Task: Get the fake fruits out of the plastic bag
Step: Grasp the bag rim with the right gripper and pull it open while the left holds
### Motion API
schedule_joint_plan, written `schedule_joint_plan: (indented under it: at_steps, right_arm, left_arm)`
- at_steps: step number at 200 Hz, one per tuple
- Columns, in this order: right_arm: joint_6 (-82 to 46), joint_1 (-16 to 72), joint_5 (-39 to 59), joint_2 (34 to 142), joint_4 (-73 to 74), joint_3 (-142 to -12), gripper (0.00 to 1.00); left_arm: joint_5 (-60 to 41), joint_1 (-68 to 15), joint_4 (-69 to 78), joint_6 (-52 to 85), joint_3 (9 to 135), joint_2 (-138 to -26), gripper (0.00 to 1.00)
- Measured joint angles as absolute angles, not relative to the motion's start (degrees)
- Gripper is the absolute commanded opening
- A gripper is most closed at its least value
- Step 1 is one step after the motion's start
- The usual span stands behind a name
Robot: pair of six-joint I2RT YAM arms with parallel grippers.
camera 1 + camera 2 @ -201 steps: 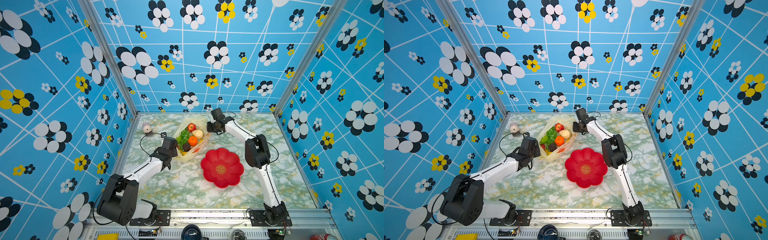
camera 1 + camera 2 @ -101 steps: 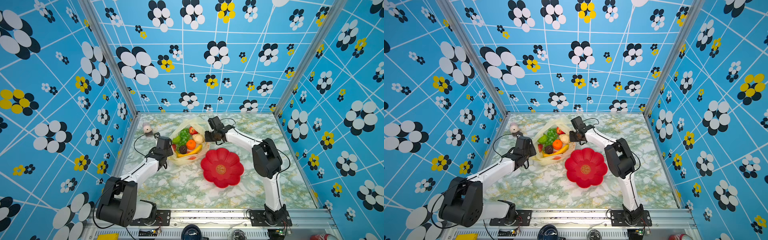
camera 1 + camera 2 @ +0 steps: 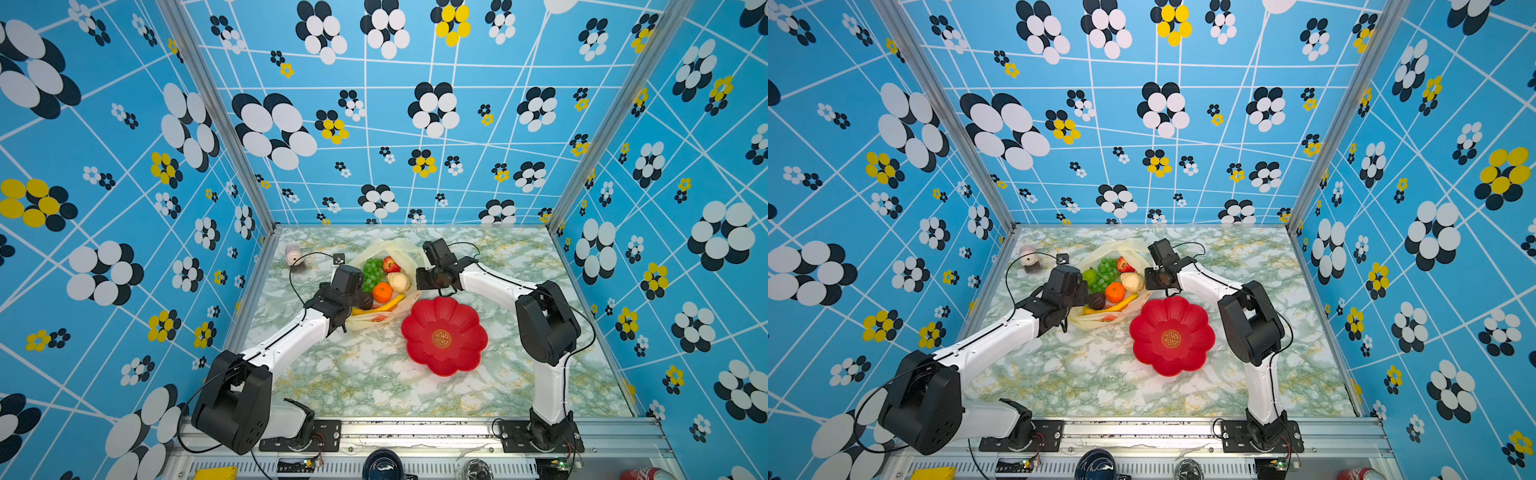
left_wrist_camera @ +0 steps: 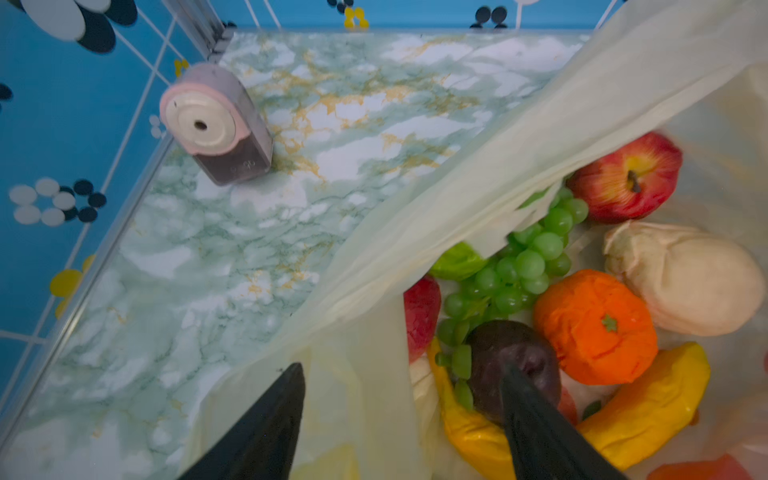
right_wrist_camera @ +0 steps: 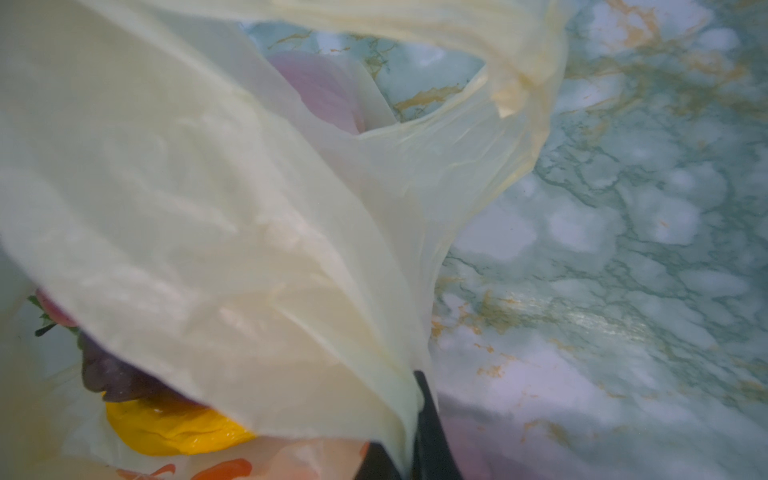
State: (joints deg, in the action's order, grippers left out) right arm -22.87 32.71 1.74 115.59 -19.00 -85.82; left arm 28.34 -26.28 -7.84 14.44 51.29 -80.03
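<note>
The plastic bag [image 3: 400, 248] lies open on the marble table, pale yellow and crinkled. Inside it are fake fruits: green grapes [image 3: 372, 270], a red apple [image 4: 627, 178], a cream bulb [image 3: 399, 281], an orange [image 3: 382, 292], a banana [image 3: 384, 307] and a dark brown piece [image 4: 498, 353]. My left gripper [image 4: 401, 370] is open at the bag's left rim, with the bag film lying loose between its fingers. My right gripper [image 5: 401, 411] is shut on the bag's right rim, pinching the film. In both top views it sits beside the cream bulb.
A red flower-shaped plate [image 3: 444, 334] lies just in front and to the right of the bag. A pink-grey pencil sharpener [image 3: 293, 257] stands at the back left near the wall. A thin black cable [image 3: 316, 253] runs by it.
My left gripper has opened and let go of the bag's rim, shifting slightly toward the fruits. My right gripper came down and forward with the bag's edge, and the bag has sagged open.
</note>
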Motion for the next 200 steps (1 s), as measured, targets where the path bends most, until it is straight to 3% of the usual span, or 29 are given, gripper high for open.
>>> schedule_joint_plan:
  at_steps: [37,71,112,152,200]
  right_arm:
    - [-22.9,32.71,1.83,115.57,-17.58,-85.8,0.08]
    - [-22.9,32.71,2.04,115.57,-16.6,-85.78,0.07]
    - [-22.87,32.71,2.28,115.57,-15.77,-85.8,0.07]
    - [-22.28,32.71,2.24,115.59,-15.81,-85.93,0.07]
    - [-21.82,31.92,2.31,119.09,-16.01,-89.56,0.07]
  left_arm:
    - [34.92,-28.77,-9.82,7.16,61.36,-88.62,0.97]
    - [35.59,-27.18,-15.46,3.09,71.16,-99.13,0.96]
    - [36.05,-23.62,-21.78,3.95,79.85,-109.1,0.64]
    - [34.41,-19.88,-23.97,6.83,80.27,-109.95,0.28]
    - [28.82,-15.73,-22.22,10.66,75.96,-106.8,0.0]
